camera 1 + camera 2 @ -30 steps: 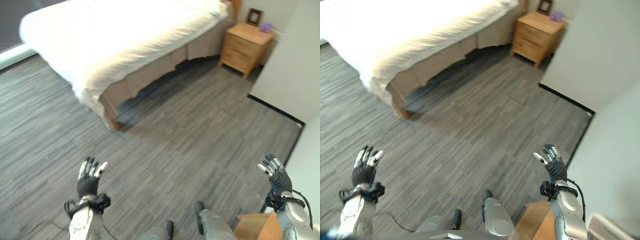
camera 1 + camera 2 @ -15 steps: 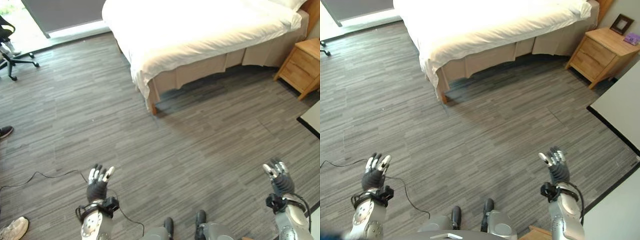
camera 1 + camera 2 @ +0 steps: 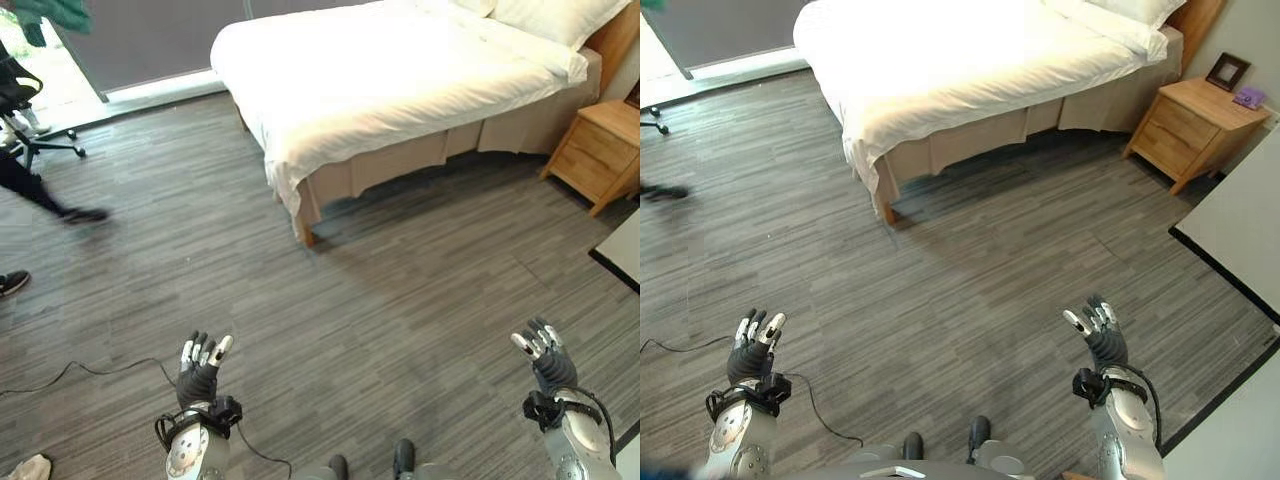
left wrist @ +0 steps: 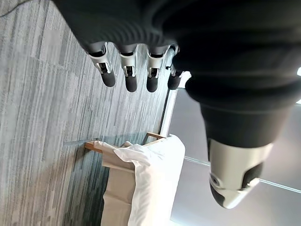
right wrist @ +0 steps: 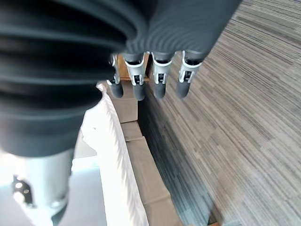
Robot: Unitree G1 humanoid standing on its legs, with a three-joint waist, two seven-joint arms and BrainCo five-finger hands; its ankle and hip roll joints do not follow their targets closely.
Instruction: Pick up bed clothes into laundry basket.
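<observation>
1. We are looking down at a grey plank floor [image 3: 420, 290] that is taking up most of the room ahead of us.
2. We are seeing the bed [image 3: 400, 90] at the far side, well apart from both hands; white bed clothes [image 3: 960, 70] are lying spread over it and hanging past the near corner, with pillows [image 3: 560, 15] at the head end.
3. We are noting a wooden nightstand [image 3: 1195, 125] just beside the head of the bed, carrying a small picture frame [image 3: 1226, 71].
4. We are seeing a person's dark leg [image 3: 40, 190] and an office chair [image 3: 25, 110] at the far left.
5. We are holding the left hand [image 3: 198, 372] raised, fingers straight and spread, gripping nothing.
6. We are holding the right hand [image 3: 547, 360] likewise, fingers extended and empty.
</observation>
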